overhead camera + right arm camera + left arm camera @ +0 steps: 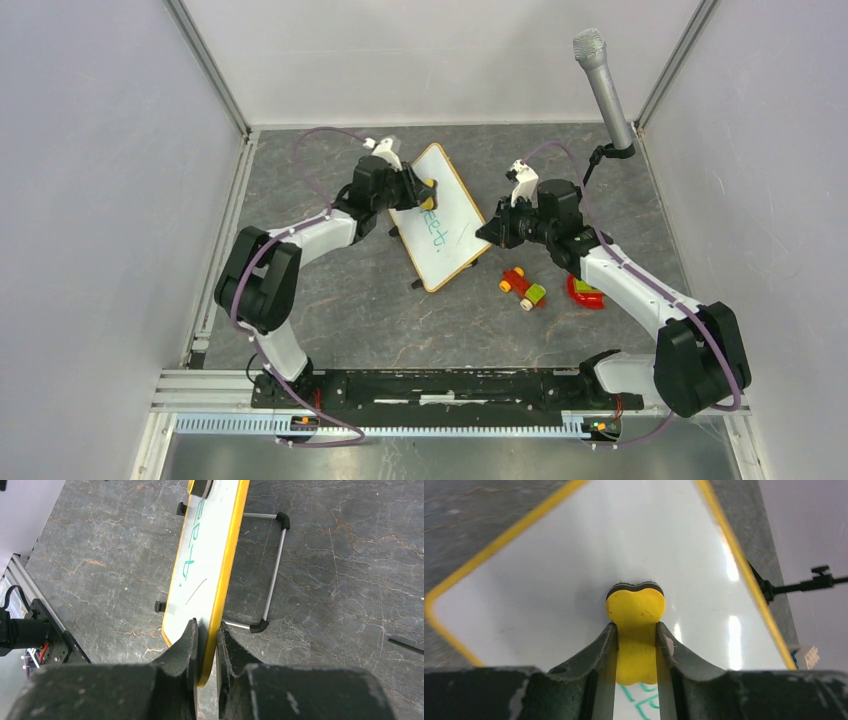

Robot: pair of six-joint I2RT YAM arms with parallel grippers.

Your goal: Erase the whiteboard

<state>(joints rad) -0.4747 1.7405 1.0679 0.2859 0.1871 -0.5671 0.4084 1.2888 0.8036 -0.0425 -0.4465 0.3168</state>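
Note:
The whiteboard (440, 218), white with a yellow-wood frame and green handwriting (432, 232), stands tilted on black wire feet in the middle of the table. My left gripper (424, 192) is shut on a yellow eraser (636, 630), whose dark felt edge presses on the board's white face (574, 570) above the green writing (644, 700). My right gripper (487, 232) is shut on the board's right edge; the frame (226, 575) sits pinched between its fingers (186, 640). Green letters and a thin dark stroke (192, 545) remain on the lower half of the board.
A red, yellow and green toy car (522, 287) and a red and green block (585, 293) lie right of the board. A microphone (604, 85) on a stand rises at the back right. Grey walls enclose the stone-patterned table (350, 310).

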